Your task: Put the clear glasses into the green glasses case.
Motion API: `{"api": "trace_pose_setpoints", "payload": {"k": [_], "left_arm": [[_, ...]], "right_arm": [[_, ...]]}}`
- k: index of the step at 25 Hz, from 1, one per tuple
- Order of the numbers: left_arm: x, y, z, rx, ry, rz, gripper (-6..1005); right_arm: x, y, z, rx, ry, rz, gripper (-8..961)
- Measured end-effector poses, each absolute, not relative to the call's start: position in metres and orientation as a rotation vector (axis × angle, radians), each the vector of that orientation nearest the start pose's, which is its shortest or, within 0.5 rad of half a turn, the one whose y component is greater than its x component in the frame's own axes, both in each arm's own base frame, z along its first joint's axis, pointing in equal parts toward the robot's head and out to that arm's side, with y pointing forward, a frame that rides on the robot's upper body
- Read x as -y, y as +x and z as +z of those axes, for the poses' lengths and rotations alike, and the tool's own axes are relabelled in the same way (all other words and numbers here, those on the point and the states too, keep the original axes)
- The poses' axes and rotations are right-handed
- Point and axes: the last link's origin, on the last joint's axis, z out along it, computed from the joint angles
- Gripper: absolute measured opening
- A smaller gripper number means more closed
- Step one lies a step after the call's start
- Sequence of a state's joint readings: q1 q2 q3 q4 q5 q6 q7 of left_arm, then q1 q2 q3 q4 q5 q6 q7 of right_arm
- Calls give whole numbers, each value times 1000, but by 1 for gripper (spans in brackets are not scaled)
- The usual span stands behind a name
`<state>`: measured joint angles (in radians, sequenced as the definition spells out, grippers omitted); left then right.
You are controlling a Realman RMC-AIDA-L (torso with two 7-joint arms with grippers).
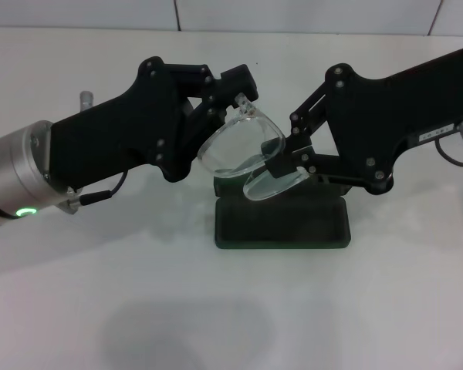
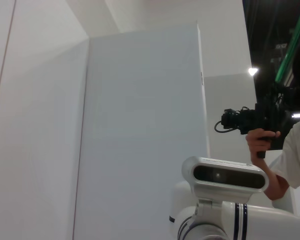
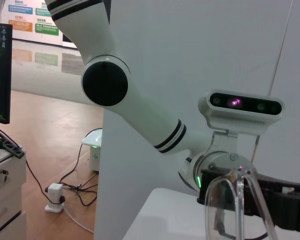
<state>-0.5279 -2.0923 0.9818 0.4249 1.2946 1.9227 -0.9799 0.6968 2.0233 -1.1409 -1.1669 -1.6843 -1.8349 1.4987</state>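
A: Left gripper (image 1: 243, 96) — position and state?

B: Entered from the left in the head view, raised above the white table (image 1: 100, 308). Its black fingers are clenched on one end of the clear glasses (image 1: 243, 150), at the upper temple corner.

A: Clear glasses — location?

B: Held in the air between the two grippers, tilted, lens curve bulging downward. They hang over the rear edge of the green glasses case (image 1: 282, 220), not inside it.

A: Green glasses case?

B: Lying flat on the table, centre of the head view, directly under the glasses. Dark rectangle, rounded corners. Whether the lid is raised cannot be told from this angle.

A: Right gripper (image 1: 282, 163)?

B: Entered from the right, fingers pinched on the lower end of the glasses, just above the case's back edge.

A: Left wrist view entries?

B: White panels (image 2: 140, 125), a camera unit (image 2: 225, 176) on the robot's other arm, and a person (image 2: 290, 160) holding up a black camera rig (image 2: 255, 120).

A: Right wrist view entries?

B: White robot arm (image 3: 135, 110) with black joint cap, a camera module (image 3: 245, 107), a green status light (image 3: 196, 180), and part of the glasses' transparent frame (image 3: 237, 200) close to the lens. Cables (image 3: 65, 192) lie on the wooden floor (image 3: 50, 130).
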Motion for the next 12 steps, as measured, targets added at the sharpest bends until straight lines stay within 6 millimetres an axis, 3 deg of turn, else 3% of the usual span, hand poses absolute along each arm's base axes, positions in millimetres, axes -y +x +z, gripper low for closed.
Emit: {"api": "trace_pose_setpoints", "payload": {"k": [12], "left_arm": [[-288,-188,1,37,-2526,-1640,21]], "right_arm": [[-329,90,36,492,-3101,743,66]]}}
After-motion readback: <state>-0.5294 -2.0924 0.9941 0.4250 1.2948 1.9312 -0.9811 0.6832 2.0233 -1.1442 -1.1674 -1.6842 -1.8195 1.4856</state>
